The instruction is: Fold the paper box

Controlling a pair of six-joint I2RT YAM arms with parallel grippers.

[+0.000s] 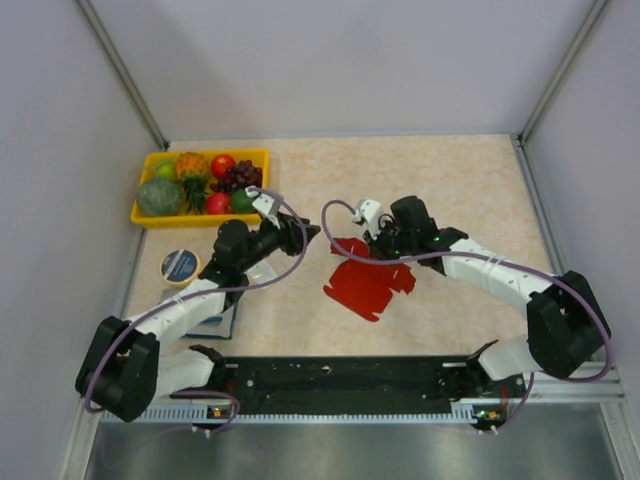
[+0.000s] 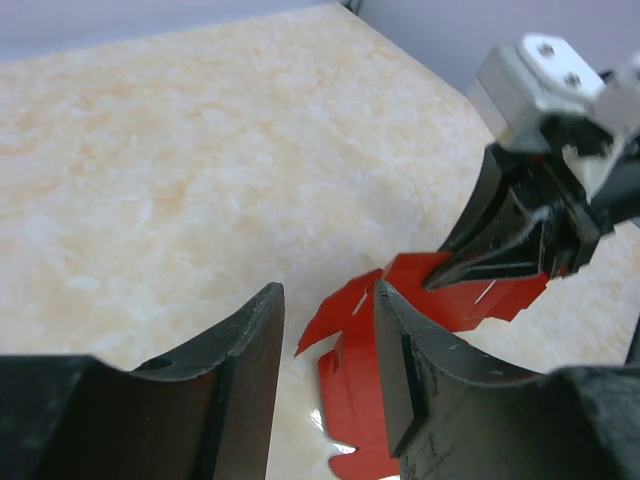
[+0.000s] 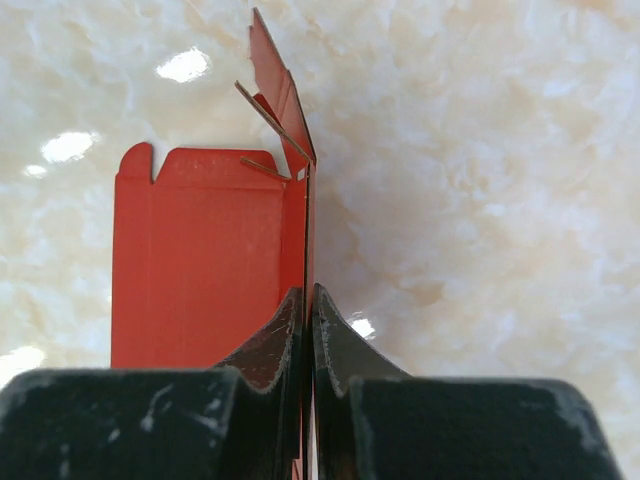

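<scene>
The paper box [image 1: 368, 282] is a flat bright red die-cut cardboard piece lying on the table's middle. My right gripper [image 1: 378, 247] is shut on its far edge and holds one flap upright; in the right wrist view the red sheet [image 3: 205, 260] is pinched edge-on between the fingertips [image 3: 306, 300]. My left gripper [image 1: 312, 232] is open and empty, just left of the box's far end. In the left wrist view its jaws stand apart [image 2: 328, 300] with the red tabs [image 2: 345, 330] beyond them and the right gripper's fingers [image 2: 500, 240] on the sheet.
A yellow fruit tray [image 1: 148, 214] with several fruits stands at the back left. A round tape roll [image 1: 180, 265] and a blue notebook [image 1: 215, 322] lie under the left arm. Walls close in the left, right and back.
</scene>
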